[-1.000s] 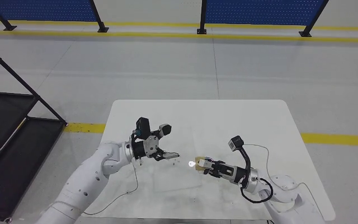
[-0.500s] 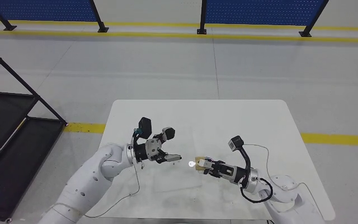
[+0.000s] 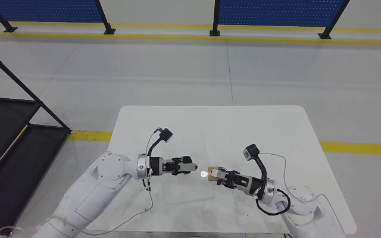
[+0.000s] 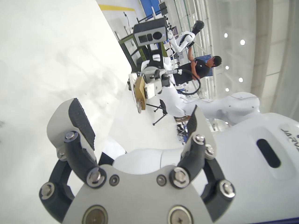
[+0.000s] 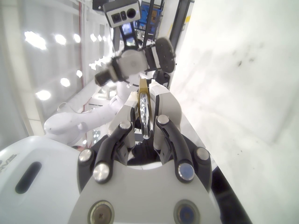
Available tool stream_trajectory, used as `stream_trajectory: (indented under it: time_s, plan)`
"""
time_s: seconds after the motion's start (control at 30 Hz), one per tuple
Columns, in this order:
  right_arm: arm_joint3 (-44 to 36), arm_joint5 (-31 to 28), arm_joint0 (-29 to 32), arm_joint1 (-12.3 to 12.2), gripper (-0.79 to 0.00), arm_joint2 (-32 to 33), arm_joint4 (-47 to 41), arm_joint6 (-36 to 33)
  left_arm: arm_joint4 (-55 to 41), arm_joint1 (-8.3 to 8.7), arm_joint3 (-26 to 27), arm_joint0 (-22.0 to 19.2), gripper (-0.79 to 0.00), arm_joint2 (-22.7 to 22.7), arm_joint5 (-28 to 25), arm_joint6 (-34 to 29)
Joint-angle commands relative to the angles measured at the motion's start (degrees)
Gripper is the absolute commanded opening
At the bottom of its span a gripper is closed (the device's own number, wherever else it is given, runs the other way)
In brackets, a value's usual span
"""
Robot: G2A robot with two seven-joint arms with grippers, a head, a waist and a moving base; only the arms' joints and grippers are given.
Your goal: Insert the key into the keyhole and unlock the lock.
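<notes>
Place: robot-testing hall, industrial, not a home | Floor: smooth grey floor [image 3: 178, 71] crossed by yellow lines [image 3: 178, 37] | Fencing: blue barrier panels [image 3: 47, 11] on black feet | Fittings: white worktop [image 3: 238, 125], black rack [image 3: 30, 154] near it | Overhead: high ceiling, round lights [image 4: 242, 42] | Nearby: another white robot [image 4: 184, 40]
</notes>
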State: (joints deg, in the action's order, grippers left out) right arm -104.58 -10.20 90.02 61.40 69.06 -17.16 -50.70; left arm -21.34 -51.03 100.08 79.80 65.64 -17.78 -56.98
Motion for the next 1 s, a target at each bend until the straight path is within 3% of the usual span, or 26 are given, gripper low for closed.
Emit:
stream_trajectory:
  time_s: [0.0, 0.3, 0.53, 0.67, 0.7, 0.73, 0.77, 0.9, 0.97]
  plan:
    - [0.0, 0.0, 0.0, 0.0, -0.785, 0.0, 0.0, 0.0, 1.2, 0.11, -0.2, 0.2, 0.0, -0.2, 1.5, -1.8]
    - [0.0, 0.0, 0.0, 0.0, -0.785, 0.0, 0.0, 0.0, 1.5, 0.12, 0.1, 0.4, 0.0, -0.5, 1.6, -2.6]
    - [0.0, 0.0, 0.0, 0.0, -0.785, 0.0, 0.0, 0.0, -3.2, -0.8, -1.2, 2.2, 0.0, -2.3, -6.9, 0.9]
    - [0.0, 0.0, 0.0, 0.0, -0.785, 0.0, 0.0, 0.0, -3.2, -1.08, -2.5, 2.0, 0.0, -3.1, -8.3, 0.9]
    - [0.0, 0.0, 0.0, 0.0, -0.785, 0.0, 0.0, 0.0, -3.3, -1.17, -2.7, 1.9, -0.04, -3.2, -8.8, 0.9]
    - [0.0, 0.0, 0.0, 0.0, -0.785, 0.0, 0.0, 0.0, -3.3, -1.24, -3.1, 1.8, -0.206, -3.3, -9.1, 1.1]
    - [0.0, 0.0, 0.0, 0.0, -0.785, 0.0, 0.0, 0.0, -3.0, -1.3, -3.5, 1.7, -0.437, -3.5, -8.9, 1.1]
    - [0.0, 0.0, 0.0, 0.0, -0.785, 0.0, 0.0, 0.0, -3.1, -1.55, -4.3, 1.2, -0.551, -4.1, -8.8, 1.1]
    - [0.0, 0.0, 0.0, 0.0, -0.785, 0.0, 0.0, 0.0, -3.3, -1.66, -4.6, 0.9, -0.566, -4.2, -8.9, 1.0]
